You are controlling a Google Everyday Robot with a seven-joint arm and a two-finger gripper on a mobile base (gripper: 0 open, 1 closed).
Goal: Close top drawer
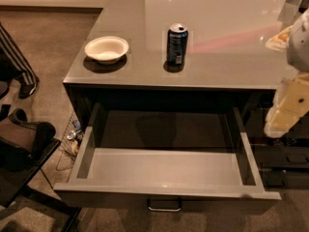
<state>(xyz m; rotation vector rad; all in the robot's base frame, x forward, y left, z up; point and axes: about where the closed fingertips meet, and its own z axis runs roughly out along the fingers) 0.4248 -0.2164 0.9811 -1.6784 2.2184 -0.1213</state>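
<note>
- Handle (164,206): small silver bar at the centre of the drawer front, nearest the camera.
- Top drawer (164,166): wide, shallow and grey, narrower than the desk. It stands pulled far out below the desk's front edge. The inside floor is light grey, the side walls are grey, and the back part lies in shadow under the desk.
- Chair (24,149): dark, at lower left, beside the drawer's left wall.
- Dark drawers (285,163): narrower unit at right, next to the open drawer.
- Gripper (285,115): cream-coloured, at the right edge, hanging by the desk's front edge, beside the drawer's right wall and apart from it. It is open.
- Desk top (231,57): smooth, glossy grey, with a pale reflection and a reddish streak at right.
- Bowl (106,49): white, upright, near the left front corner.
- Can (177,44): dark blue, upright, near the front centre, right of the bowl. Label writing is not legible.
- Carpet (43,37): brown, to the left of the desk.
</note>
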